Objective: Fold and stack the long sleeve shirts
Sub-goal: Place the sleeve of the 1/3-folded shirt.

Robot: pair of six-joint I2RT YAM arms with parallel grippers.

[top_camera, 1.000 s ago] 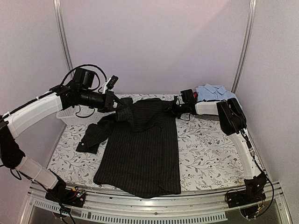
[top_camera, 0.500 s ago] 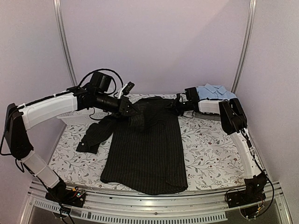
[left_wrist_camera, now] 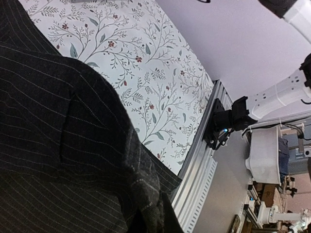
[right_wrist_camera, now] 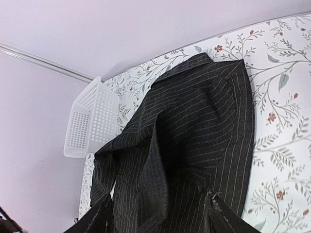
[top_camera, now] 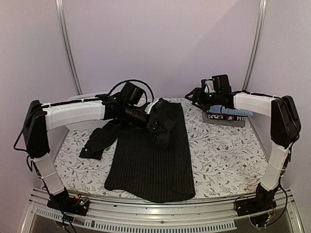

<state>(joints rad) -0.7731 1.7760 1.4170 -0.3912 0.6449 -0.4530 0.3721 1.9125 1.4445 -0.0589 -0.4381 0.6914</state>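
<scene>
The black pinstriped long sleeve shirt (top_camera: 150,162) lies lengthwise on the floral table, one sleeve (top_camera: 97,138) trailing left. My left gripper (top_camera: 159,127) is shut on a bunched fold of it over the shirt's upper middle. In the left wrist view the black cloth (left_wrist_camera: 53,121) covers the jaws. My right gripper (top_camera: 194,95) hangs open above the shirt's top right corner and touches nothing. Its two fingertips (right_wrist_camera: 97,218) frame the black shirt (right_wrist_camera: 194,131) below. Only a strip of the light blue shirt (top_camera: 236,112) shows under the right forearm.
A white mesh basket (right_wrist_camera: 90,121) stands at the table's back left, mostly hidden behind the left arm in the top view. The metal front rail (top_camera: 160,213) runs along the near edge. Bare floral tablecloth (top_camera: 223,155) lies right of the shirt.
The right gripper opened, let go of the shirt's top right corner and lifted away. The left gripper carried its fold of black cloth rightward across the shirt's body.
</scene>
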